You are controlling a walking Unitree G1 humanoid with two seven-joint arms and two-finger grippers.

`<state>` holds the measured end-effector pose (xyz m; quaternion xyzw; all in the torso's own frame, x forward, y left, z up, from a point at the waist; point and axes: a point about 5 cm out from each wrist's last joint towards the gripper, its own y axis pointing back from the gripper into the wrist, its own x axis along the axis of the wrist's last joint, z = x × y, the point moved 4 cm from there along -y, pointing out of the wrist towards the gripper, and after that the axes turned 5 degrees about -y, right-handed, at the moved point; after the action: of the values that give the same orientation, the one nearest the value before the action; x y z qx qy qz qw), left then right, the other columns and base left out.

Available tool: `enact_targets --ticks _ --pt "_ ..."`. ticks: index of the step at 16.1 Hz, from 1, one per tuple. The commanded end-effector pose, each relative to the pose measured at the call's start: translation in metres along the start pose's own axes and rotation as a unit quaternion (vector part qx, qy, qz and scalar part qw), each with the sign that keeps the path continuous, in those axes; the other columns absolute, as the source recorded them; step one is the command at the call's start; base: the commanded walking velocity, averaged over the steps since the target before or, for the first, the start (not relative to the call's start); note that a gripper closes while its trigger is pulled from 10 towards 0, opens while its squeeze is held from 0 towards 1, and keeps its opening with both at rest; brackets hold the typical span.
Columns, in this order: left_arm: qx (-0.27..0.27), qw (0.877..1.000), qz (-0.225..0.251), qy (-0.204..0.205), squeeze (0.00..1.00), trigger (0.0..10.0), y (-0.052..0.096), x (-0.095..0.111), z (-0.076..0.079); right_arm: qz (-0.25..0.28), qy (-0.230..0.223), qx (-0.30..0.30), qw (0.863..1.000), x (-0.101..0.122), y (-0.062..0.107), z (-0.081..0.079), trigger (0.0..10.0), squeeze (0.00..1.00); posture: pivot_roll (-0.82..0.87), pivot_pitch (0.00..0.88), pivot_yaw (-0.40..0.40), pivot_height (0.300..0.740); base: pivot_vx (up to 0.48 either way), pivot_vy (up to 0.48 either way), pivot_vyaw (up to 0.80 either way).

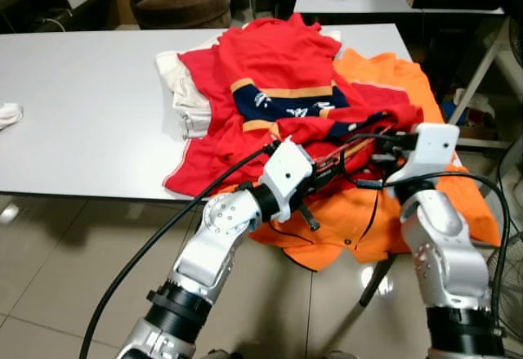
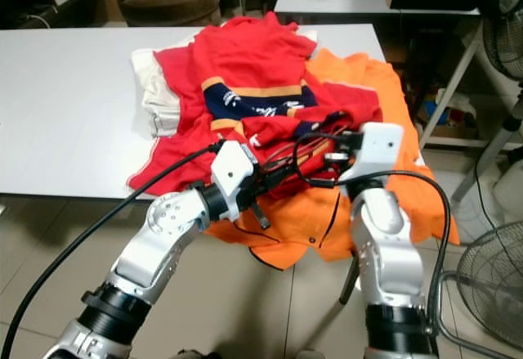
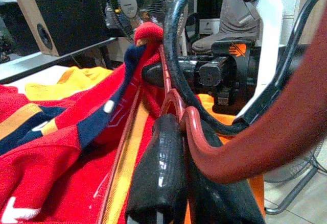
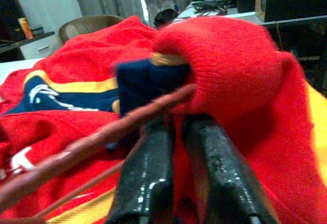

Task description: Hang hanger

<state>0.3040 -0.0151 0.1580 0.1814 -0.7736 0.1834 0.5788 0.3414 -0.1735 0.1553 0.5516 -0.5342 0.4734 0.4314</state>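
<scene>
With the right gripper at the neckline, the left gripper (image 1: 320,181) pinches the red hanger (image 3: 176,99) half-threaded into the red shirt (image 1: 270,65) on the table (image 1: 82,114); hanging remains undone.

Red shirt (image 2: 245,73) atop orange shirt (image 2: 384,122) on white worktop (image 2: 65,114); both grippers meet at near edge, fan (image 2: 490,285) right.

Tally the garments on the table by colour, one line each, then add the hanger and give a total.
Red garments with navy and yellow bands: 1
Orange garments: 1
White or cream garments: 1
Dark red hangers: 1, held by the left gripper
Total: 4
</scene>
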Motion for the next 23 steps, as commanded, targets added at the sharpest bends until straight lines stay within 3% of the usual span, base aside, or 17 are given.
enact_targets --ticks 1,8,11,15,17,18,19,20,21,23 --pt "-0.014 1.0 -0.001 0.001 0.0 10.0 -0.002 0.001 0.006 -0.006 0.005 0.025 1.0 -0.001 0.002 -0.015 0.0 0.0 -0.27 0.052 0.096 0.74 0.0 0.0 0.0" --pt "-0.019 1.0 -0.004 0.01 0.0 10.0 -0.007 -0.001 0.006 0.027 0.037 0.107 0.993 0.02 0.014 -0.055 0.0 0.0 -0.29 0.039 0.106 0.74 0.0 0.0 0.0" --pt "0.003 0.999 -0.018 0.048 0.0 10.0 -0.018 -0.007 0.003 0.015 0.042 0.151 0.988 0.016 0.026 -0.073 0.0 0.0 -0.3 0.035 0.107 0.74 0.0 0.0 0.0" --pt "0.019 0.996 -0.002 0.09 0.0 10.0 -0.032 0.004 0.0 0.004 0.053 0.182 0.982 0.012 0.037 -0.082 0.0 0.0 -0.3 0.039 0.11 0.74 0.0 0.0 0.0" --pt "0.015 0.997 -0.002 0.075 0.0 10.0 -0.032 0.007 -0.003 -0.01 0.099 0.155 0.983 0.005 0.038 -0.071 0.0 0.0 -0.31 0.042 0.117 0.74 0.0 0.0 0.0" --pt "0.013 0.997 -0.004 0.073 0.0 10.0 -0.03 0.005 -0.003 -0.005 0.129 0.134 0.983 0.004 0.037 -0.063 3.3 0.0 -0.31 0.044 0.119 0.74 0.0 0.0 0.0" --pt "0.006 0.998 -0.008 0.065 0.0 10.0 -0.024 0.0 -0.004 0.007 0.182 0.083 0.98 0.004 0.033 -0.042 10.0 0.0 -0.31 0.046 0.119 0.74 0.0 0.0 0.0" --pt "-0.002 0.998 -0.01 0.058 0.0 10.0 -0.017 -0.002 -0.006 0.018 0.227 0.049 0.973 0.006 0.033 -0.025 10.0 0.0 -0.31 0.047 0.118 0.74 0.0 0.0 0.0" --pt "-0.003 0.999 -0.017 0.048 0.0 10.0 -0.012 -0.005 -0.01 0.021 0.221 0.037 0.974 0.008 0.034 -0.017 10.0 1.0 -0.31 0.048 0.117 0.74 0.0 0.0 0.0" --pt "0.027 0.998 -0.05 0.02 0.0 10.0 0.006 -0.018 -0.034 0.021 0.177 0.046 0.983 0.011 0.044 -0.009 10.0 1.0 -0.3 0.052 0.112 0.74 0.0 0.0 0.0"
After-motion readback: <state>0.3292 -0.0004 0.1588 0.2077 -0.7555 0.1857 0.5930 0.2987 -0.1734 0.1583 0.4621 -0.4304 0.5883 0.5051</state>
